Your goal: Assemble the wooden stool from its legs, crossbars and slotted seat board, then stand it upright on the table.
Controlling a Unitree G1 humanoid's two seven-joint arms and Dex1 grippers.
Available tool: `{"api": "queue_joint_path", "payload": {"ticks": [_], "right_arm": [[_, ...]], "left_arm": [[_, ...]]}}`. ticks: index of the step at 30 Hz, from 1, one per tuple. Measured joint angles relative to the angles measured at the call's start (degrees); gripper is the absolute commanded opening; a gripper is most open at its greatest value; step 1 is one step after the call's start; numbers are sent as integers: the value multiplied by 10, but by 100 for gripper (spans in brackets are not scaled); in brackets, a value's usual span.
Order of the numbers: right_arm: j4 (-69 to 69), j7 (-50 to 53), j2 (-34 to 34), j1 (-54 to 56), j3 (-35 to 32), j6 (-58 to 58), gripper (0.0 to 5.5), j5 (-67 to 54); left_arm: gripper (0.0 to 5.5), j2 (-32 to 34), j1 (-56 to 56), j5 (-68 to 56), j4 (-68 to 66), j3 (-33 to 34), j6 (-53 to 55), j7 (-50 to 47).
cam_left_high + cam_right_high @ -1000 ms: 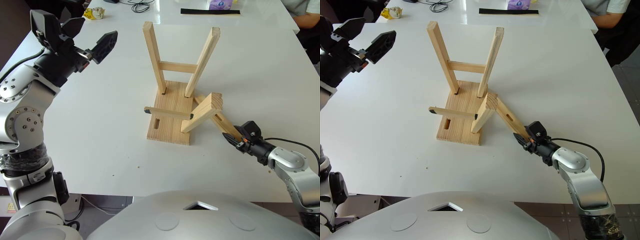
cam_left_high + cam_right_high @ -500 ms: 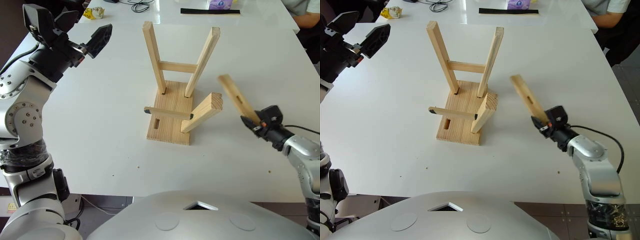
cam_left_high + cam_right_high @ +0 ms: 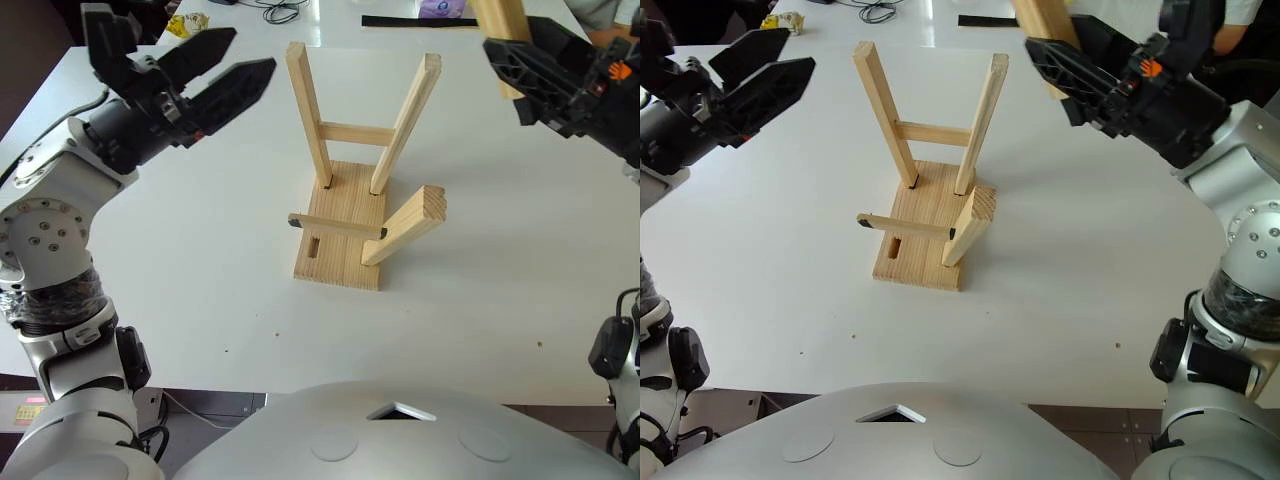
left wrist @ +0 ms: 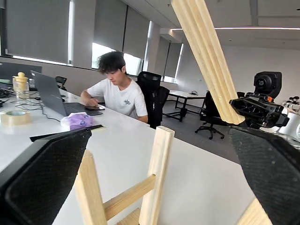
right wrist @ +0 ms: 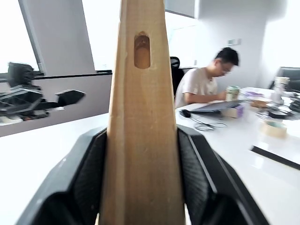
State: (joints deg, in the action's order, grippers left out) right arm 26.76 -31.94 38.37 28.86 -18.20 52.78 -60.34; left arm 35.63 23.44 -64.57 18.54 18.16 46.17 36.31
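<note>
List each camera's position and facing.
Eyes: on head, looking down at table, stool, left gripper, right gripper.
Left wrist: faces past stool to right gripper's leg; own open fingers frame it.
Right wrist: looks along clamped leg toward left gripper; own fingers flank it.
Shared: each wrist view shows the other gripper.

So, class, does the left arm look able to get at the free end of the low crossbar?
Probably yes: the left gripper is open and empty, and that crossbar end points toward its side with nothing between.
</note>
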Motion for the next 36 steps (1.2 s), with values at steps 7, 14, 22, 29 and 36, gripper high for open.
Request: {"api": "queue_joint_path", "payload": {"ticks": [7, 14, 22, 29, 36], "right_arm": [[-6, -23, -13, 36, 55, 35, 207, -75], [-30, -30, -18, 46, 67, 63, 207, -163], [-30, -38, -18, 50, 91, 70, 207, -187], [-31, -45, -23, 64, 115, 70, 207, -186], [-29, -64, -17, 65, 129, 71, 207, -178]], "left_arm": [[540, -16, 6, -19, 24, -50, 17, 24], [540, -27, 34, -138, 9, -27, 36, 23], [540, -49, 72, -186, -4, -34, 36, -7], [540, -49, 74, -188, 21, -53, 36, 10], [479, -40, 71, -174, 33, -63, 36, 24]]}}
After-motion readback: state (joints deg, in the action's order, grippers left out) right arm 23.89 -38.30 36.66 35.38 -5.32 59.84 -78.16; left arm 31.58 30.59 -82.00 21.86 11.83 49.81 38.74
